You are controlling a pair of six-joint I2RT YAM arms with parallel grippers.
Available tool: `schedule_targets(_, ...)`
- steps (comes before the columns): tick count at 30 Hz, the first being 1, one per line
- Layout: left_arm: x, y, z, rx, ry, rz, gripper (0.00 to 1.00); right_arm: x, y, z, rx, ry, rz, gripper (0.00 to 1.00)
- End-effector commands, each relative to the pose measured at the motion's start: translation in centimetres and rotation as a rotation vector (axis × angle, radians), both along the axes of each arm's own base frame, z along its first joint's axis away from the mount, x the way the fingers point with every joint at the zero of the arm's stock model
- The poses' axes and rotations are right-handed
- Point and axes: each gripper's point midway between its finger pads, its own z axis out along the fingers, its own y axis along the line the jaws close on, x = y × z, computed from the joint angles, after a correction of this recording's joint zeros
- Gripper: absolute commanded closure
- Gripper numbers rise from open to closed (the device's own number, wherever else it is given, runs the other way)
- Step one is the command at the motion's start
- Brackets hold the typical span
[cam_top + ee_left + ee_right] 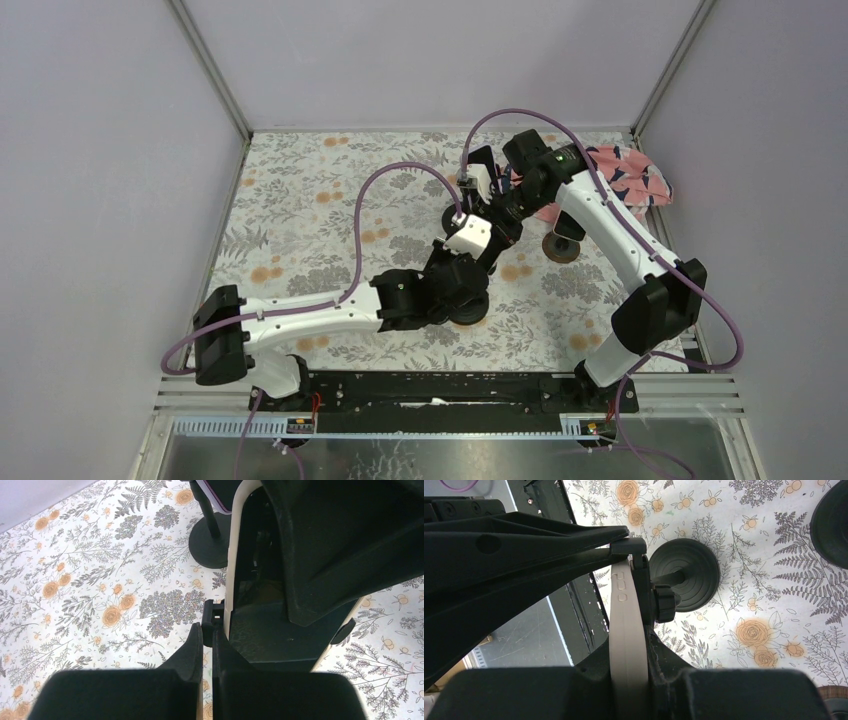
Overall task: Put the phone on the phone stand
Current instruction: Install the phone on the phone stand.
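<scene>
Right gripper (pixel 628 575) clamping phone (pixel 626 630) edgewise, left gripper (pixel 206 642) closed, angled alongside

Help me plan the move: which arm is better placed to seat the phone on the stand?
Right, likely: its jaws are shut on the phone, held against the phone stand. The left jaws are shut, the stand's black clip seen between their tips.

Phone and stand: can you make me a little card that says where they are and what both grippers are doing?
phone stand: black, round base on the flowery tablecloth
phone: cream edge, seen edge-on, against the stand's holder
right gripper: shut on the phone
left gripper: shut, tips at the stand's top clip
job: not finished, the phone is not let go yet
</scene>
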Motion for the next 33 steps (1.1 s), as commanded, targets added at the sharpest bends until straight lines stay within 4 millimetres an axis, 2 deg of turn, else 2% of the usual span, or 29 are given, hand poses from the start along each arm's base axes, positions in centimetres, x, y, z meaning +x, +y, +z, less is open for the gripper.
schedule_targets(1,-1.5,4.4,2.8,0.112,-0.03,0.03,0.94,6.9,-17.0,-9.4,-0.864,-0.127,-0.158,1.0)
schedule_targets(6,-1.6,4.7,3.4,0.073,-0.013,0.013,0.9,6.9,-16.9,-9.2,-0.86,-0.133,-0.157,1.0)
schedule_targets(21,-1.5,5.5,4.5,-0.043,0.004,0.031,0.89,7.2,-16.5,-9.1,-0.865,-0.141,-0.152,1.0)
schedule_targets(28,-1.4,5.5,4.7,-0.033,0.009,0.044,0.93,7.2,-16.4,-9.2,-0.865,-0.143,-0.151,1.0)
schedule_targets(33,-1.2,5.6,4.8,-0.011,0.011,0.086,0.89,7.2,-16.2,-9.2,-0.868,-0.14,-0.151,1.0)
